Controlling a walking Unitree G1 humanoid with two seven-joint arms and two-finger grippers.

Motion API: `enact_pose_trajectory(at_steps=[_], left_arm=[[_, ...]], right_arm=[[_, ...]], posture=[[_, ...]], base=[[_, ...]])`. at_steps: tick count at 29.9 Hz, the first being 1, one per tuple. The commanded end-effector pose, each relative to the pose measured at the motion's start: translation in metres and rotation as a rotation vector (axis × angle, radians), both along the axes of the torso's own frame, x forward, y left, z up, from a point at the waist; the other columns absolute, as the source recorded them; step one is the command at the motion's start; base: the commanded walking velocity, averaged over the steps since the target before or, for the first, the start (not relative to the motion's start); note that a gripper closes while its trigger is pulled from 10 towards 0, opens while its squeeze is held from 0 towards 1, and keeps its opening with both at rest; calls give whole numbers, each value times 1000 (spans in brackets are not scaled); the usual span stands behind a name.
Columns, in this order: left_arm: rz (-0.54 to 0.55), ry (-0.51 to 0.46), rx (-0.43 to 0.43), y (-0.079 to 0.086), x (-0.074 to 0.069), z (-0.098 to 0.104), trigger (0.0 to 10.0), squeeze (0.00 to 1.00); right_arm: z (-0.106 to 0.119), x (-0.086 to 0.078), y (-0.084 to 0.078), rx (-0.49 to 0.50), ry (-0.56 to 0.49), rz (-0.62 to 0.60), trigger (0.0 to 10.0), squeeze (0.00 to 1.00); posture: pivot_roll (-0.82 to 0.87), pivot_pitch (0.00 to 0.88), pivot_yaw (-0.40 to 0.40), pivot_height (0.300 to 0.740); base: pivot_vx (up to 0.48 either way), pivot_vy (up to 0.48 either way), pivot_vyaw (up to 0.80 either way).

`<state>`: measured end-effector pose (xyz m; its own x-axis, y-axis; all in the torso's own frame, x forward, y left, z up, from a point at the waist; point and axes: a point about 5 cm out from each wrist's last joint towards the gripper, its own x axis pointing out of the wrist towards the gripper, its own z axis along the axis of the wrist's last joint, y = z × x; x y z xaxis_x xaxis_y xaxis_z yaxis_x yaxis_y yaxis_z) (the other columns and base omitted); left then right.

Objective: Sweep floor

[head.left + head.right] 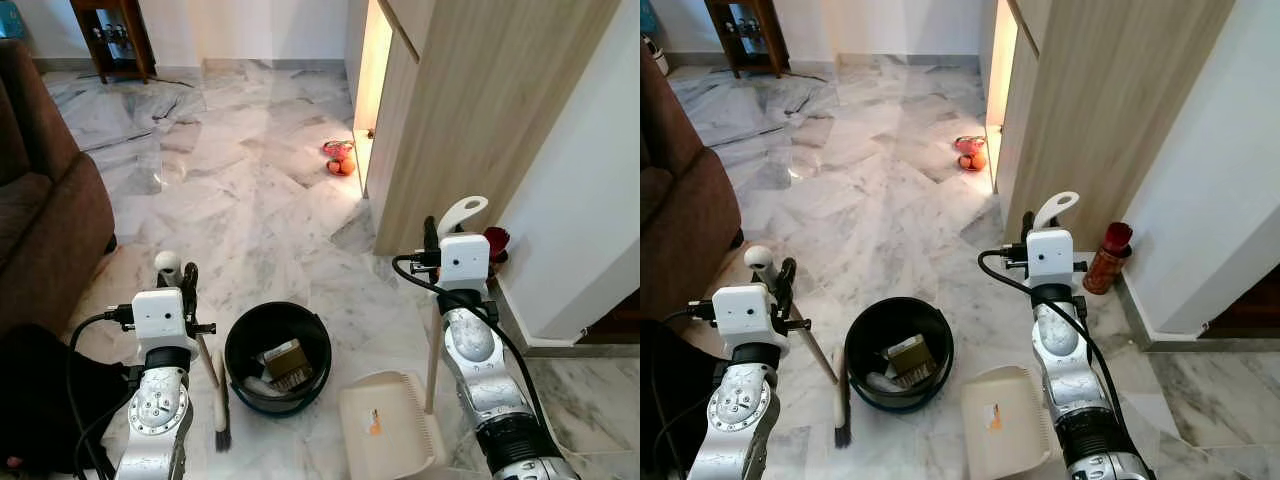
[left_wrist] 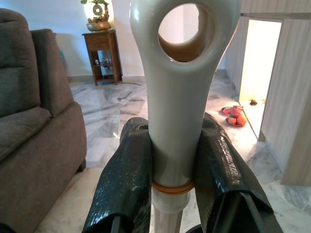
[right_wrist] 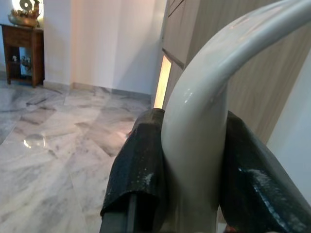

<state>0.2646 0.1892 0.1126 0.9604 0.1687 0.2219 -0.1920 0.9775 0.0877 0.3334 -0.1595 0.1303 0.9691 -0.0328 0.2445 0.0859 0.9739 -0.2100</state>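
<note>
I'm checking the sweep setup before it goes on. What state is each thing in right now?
Left gripper: shut on the broom handle.
Broom: held tilted, bristles down on the floor beside the bin.
Right gripper: shut on the dustpan handle.
Dustpan: pan resting on the floor, handle upright.
Black bin: upright, open, with rubbish inside.
Red bottle: upright by the wall.

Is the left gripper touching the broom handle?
Touching. The left wrist view shows both fingers of the left gripper pressed against the broom handle.
</note>
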Motion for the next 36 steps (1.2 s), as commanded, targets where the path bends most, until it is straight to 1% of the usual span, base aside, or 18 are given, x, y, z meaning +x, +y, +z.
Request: enact_pose_trajectory(at_steps=[1,6,13,19,27,36], left_arm=[[-6,-39,8,1,-1,9,10000,0],[-3,-39,14,3,-1,10,10000,0],[1,-30,14,3,0,7,10000,0],[-6,-39,12,2,0,9,10000,0],[-19,-37,12,0,-2,8,10000,0],[-19,-36,15,0,-4,8,10000,0]], right_arm=[[8,4,-3,43,-37,-1,10000,0],[6,5,-2,71,-39,9,10000,0],[7,6,0,76,-51,30,10000,0],[5,4,1,80,-54,47,10000,0],[2,2,2,83,-49,53,10000,0],[0,2,5,82,-39,58,10000,0]], posture=[[158,67,-3,740],[160,65,-2,740],[153,62,2,740],[145,58,5,740],[147,60,5,740],[149,71,6,740]], base=[[0,0,0],[0,0,0],[0,0,0],[0,0,0],[0,0,0],[0,0,0]])
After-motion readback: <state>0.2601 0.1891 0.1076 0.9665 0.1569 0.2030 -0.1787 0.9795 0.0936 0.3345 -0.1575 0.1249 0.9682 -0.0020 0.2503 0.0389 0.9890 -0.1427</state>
